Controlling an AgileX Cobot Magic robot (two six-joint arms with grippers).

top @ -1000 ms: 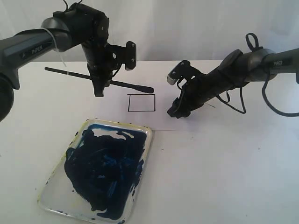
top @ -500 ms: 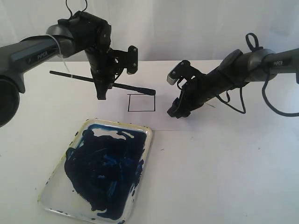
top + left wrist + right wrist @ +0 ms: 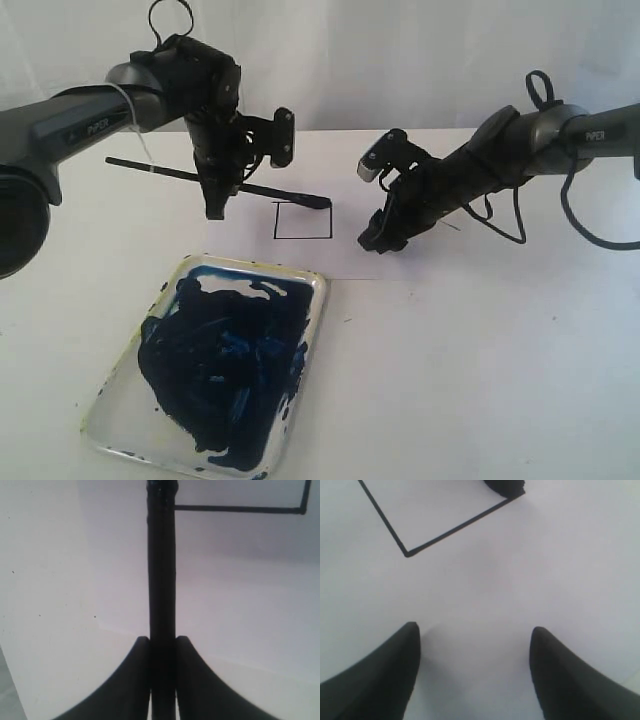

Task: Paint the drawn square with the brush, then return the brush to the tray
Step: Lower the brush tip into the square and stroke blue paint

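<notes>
The left gripper (image 3: 213, 207) is clenching the brush (image 3: 270, 191) partway along its black handle, with both jaws pressed against the shaft in the left wrist view (image 3: 161, 570). In the exterior view the brush is running almost level, its bare end pointing toward 9 o'clock and its dark tip toward 3 o'clock. The tip is sitting right at the square's (image 3: 302, 220) 1 o'clock corner, and the right wrist view is showing the same dark tip at a corner of the outline (image 3: 455, 527). Whether the bristles are pressing on the paper (image 3: 300, 256) I cannot tell. The square is lying at the middle of the scene, its inside showing plain white. The left gripper is hanging just beside the square at its 10 o'clock. The right gripper (image 3: 372, 243) is resting low over the paper at the square's 3 o'clock, near it but apart, with its jaws spread wide and nothing between them (image 3: 475, 630). The tray (image 3: 322, 285) is sitting on the table (image 3: 480, 350) at the square's 7 o'clock, touching the paper's edge, and dark blue paint (image 3: 225, 370) is covering most of its floor.
</notes>
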